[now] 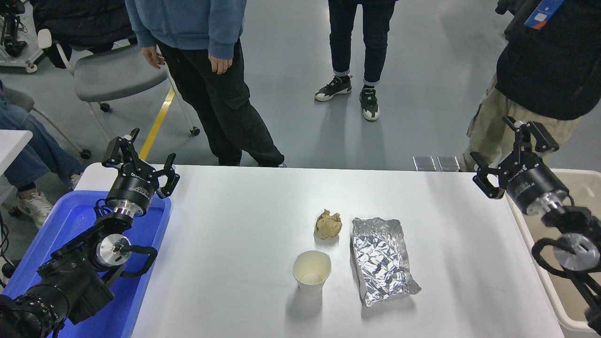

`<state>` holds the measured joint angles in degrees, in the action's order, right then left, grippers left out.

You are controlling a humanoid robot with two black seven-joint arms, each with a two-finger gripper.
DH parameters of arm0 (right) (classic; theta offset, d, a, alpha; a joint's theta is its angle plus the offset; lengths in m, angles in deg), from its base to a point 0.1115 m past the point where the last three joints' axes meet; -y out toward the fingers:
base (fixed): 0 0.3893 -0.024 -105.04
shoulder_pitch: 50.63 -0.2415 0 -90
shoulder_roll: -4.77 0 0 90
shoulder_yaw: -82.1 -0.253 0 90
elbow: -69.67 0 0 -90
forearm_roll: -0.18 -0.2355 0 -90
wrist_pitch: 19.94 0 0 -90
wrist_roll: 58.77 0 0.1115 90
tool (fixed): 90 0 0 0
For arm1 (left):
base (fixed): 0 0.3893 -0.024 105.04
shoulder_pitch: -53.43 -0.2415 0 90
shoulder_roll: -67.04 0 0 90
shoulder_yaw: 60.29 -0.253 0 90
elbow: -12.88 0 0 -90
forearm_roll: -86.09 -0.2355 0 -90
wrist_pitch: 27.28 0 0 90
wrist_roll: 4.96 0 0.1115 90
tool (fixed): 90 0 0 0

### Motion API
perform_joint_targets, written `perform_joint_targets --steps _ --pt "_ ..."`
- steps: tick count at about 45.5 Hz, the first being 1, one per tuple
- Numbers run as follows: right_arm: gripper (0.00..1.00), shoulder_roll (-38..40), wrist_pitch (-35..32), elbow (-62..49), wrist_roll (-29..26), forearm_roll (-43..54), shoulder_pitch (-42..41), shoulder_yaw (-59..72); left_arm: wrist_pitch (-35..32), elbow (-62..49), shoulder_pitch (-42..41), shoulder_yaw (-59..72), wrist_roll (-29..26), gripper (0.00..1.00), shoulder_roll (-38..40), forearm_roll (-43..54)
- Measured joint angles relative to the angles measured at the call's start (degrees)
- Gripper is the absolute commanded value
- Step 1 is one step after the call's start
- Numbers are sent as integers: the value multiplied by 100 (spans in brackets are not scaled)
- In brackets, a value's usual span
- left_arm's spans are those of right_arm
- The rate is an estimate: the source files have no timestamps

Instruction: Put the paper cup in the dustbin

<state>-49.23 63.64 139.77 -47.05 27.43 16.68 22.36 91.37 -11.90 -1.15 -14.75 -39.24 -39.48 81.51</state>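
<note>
The white paper cup point(312, 272) stands upright on the white table, near its front middle, with its cream inside showing. The beige dustbin point(554, 291) stands off the table's right edge, partly behind my right arm. My right gripper point(514, 145) is open and empty, raised at the table's far right corner above the bin's near side, far from the cup. My left gripper point(140, 159) is open and empty, parked at the table's far left corner over the blue tray.
A crumpled brown paper ball point(328, 224) lies just behind the cup. A crinkled foil bag point(381, 259) lies to the cup's right. A blue tray point(70, 220) sits at the left edge. Several people stand at the far side, one close to the right corner.
</note>
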Motion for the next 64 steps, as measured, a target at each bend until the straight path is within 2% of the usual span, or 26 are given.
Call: perform_joint_targets --steps 21,34,50,64 --pt "99 675 -193 673 -11 2016 -964 1409 0 0 0 -1 0 100 0 0" --pt "99 703 -334 846 34 2809 -2681 3652 0 0 0 -2 0 100 0 0" --pt "99 -255 -585 733 63 3477 -4640 6245 0 -1 0 -2 0 100 0 0" --pt "99 -1264 -731 124 64 3738 -5225 7312 0 0 0 -1 0 100 -2 0"
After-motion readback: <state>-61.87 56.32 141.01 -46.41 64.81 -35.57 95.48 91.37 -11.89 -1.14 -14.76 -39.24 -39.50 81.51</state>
